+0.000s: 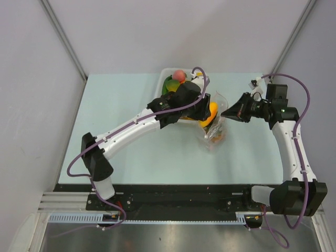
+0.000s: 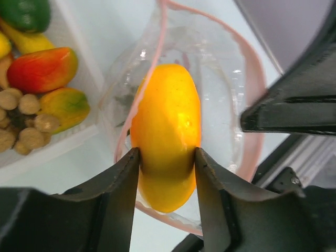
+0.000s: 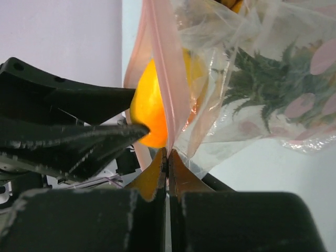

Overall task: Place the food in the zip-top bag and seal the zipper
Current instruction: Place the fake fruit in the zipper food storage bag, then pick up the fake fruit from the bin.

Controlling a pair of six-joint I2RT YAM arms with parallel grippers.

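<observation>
Left gripper (image 2: 167,160) jaws pinch mango (image 2: 166,115) at bag (image 2: 220,89) mouth; right gripper (image 3: 168,153) jaws pressed together on bag's pink strip (image 3: 168,84).

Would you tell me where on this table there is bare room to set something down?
Free: the wide patch of table left of the left arm, and the near strip between the zip-top bag and the arm bases. Crowded: far centre, where the tray, the left fingers around the mango, the bag and the right fingers pinching its zipper meet.

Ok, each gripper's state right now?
Left gripper: closed on the glossy yellow toy mango.
Right gripper: closed on the pink-red zipper strip of the clear plastic bag.
</observation>
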